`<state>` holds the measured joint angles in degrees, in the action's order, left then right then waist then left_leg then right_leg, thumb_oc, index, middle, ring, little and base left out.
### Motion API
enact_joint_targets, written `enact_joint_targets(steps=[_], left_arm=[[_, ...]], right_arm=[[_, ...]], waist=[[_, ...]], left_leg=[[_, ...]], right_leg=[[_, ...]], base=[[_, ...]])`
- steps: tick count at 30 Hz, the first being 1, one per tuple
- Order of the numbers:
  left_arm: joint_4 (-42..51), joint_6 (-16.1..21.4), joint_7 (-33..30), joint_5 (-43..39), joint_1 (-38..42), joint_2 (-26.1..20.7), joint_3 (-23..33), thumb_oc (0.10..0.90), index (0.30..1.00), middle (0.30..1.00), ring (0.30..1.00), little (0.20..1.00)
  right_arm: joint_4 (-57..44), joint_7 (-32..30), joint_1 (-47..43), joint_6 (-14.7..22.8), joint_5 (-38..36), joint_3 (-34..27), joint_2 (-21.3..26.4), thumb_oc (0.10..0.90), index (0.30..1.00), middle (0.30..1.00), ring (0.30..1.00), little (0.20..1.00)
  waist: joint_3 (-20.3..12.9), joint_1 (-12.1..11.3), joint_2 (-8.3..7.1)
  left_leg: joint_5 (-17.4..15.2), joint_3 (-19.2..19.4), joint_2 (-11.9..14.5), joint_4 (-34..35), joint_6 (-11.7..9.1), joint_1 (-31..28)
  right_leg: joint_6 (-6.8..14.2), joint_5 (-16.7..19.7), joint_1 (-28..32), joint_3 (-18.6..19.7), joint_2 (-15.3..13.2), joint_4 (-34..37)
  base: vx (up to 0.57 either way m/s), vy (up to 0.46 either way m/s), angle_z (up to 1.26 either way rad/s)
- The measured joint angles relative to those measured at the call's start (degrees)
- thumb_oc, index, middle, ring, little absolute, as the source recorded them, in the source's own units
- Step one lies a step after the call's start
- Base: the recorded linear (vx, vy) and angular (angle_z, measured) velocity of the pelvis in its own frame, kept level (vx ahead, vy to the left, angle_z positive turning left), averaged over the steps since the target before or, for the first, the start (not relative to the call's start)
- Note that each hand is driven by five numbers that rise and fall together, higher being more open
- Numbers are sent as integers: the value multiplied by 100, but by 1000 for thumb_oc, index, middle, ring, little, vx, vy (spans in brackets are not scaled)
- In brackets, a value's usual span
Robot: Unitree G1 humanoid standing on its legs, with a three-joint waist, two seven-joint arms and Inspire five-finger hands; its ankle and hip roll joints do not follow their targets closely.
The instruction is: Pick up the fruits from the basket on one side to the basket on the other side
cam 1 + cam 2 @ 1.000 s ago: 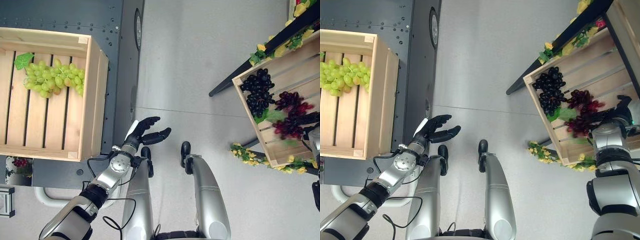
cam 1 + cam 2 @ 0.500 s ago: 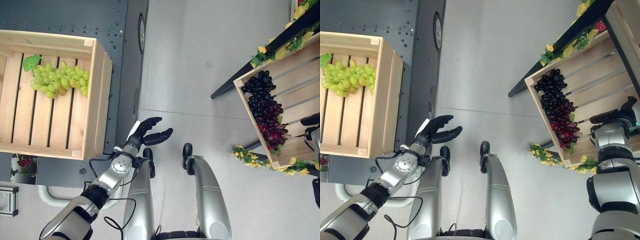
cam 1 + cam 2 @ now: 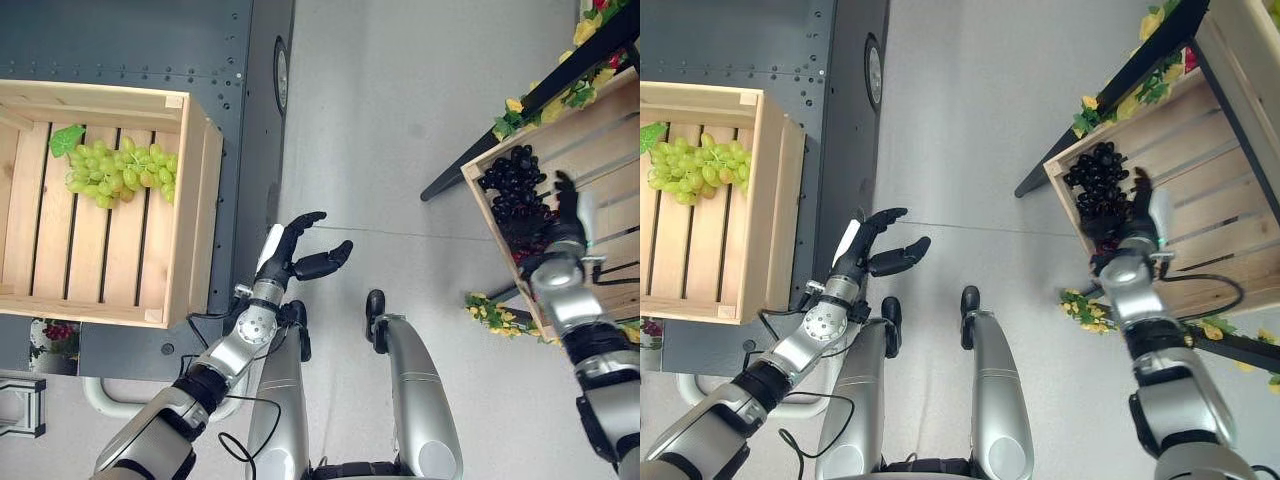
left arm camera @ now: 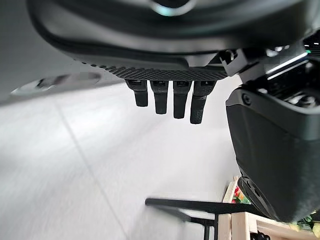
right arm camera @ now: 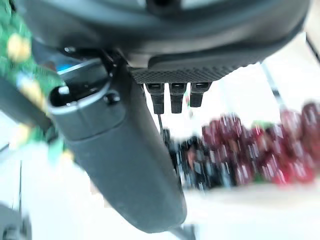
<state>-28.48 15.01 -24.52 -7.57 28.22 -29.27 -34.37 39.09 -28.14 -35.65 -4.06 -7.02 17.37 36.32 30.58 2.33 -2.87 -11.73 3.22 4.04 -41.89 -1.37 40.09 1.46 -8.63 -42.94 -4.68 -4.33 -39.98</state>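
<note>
A bunch of green grapes (image 3: 120, 175) lies in the wooden crate (image 3: 192, 220) on my left. The tilted wooden crate (image 3: 600, 110) on my right holds a bunch of black grapes (image 3: 510, 180). My right hand (image 3: 560, 232) hangs over that crate just below the black bunch, fingers straight and pointing toward it. In the right wrist view a bunch of red grapes (image 5: 285, 155) lies past the fingers, beside the dark ones (image 5: 200, 167), with nothing held. My left hand (image 3: 290, 258) hovers open over the floor beside the left crate, holding nothing.
The left crate rests on a dark metal platform (image 3: 130, 40). The right crate sits on a black stand (image 3: 470, 160) trimmed with yellow flowers and leaves (image 3: 495, 310). Grey floor (image 3: 400, 120) lies between the two crates.
My right hand has come in from the crate's outer edge to over the red grapes, which lay uncovered half a second ago. The left hand rose slightly. The camera shifted a little.
</note>
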Motion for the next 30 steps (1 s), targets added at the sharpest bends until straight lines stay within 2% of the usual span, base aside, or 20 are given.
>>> enact_joint_targets(steps=[6,10,14,21,24,27,30], left_arm=[[-65,-215,-533,755,207,-33,-1,800,900,900,900,900],[-84,-404,-1179,1375,264,-124,27,800,900,900,900,900],[-77,-494,-1769,2009,304,-448,182,800,900,900,900,900],[174,-457,-2592,2837,160,-1171,978,800,900,900,900,900],[246,-398,-2908,2888,-240,-1259,1637,800,900,900,900,900],[122,-397,-3006,2643,-474,-1253,1908,800,900,900,900,900],[-93,-364,-3180,2566,-733,-1258,2192,800,900,900,900,900]], right_arm=[[-123,-1,5,272,210,140,-364,800,900,900,900,900],[-128,-1,16,397,219,352,-401,800,900,900,900,900],[-363,-1,201,454,216,351,-422,800,900,900,900,900],[-813,0,813,577,219,351,-591,800,900,900,900,900],[-841,0,1009,602,211,351,-618,800,900,900,900,900],[-830,2,1194,665,198,347,-626,800,900,900,900,900],[-781,8,1406,749,195,339,-699,800,900,900,900,900]], waist=[[0,-6,0],[-1,-33,1],[0,-24,2],[3,-138,15],[6,-235,32],[5,-318,53],[-1,-381,79]], left_leg=[[0,35,-2,51,0,-97],[19,20,-20,120,15,-214],[177,16,-49,361,-22,-293],[394,-144,-65,734,-163,-377],[420,-156,-75,866,-183,-489],[466,-184,-103,1042,-185,-692],[670,-292,-177,1490,-186,-1043]], right_leg=[[4,-4,83,0,-16,-2],[-12,-28,191,-30,-52,30],[-19,-38,247,-95,-128,89],[-116,-84,355,-370,-200,216],[-140,-102,444,-405,-238,244],[-142,-112,640,-450,-267,337],[-131,-108,982,-571,-329,621]], base=[[6,51,0],[19,38,6],[14,8,17],[7,2,18],[11,27,6],[32,30,11],[28,42,27]])
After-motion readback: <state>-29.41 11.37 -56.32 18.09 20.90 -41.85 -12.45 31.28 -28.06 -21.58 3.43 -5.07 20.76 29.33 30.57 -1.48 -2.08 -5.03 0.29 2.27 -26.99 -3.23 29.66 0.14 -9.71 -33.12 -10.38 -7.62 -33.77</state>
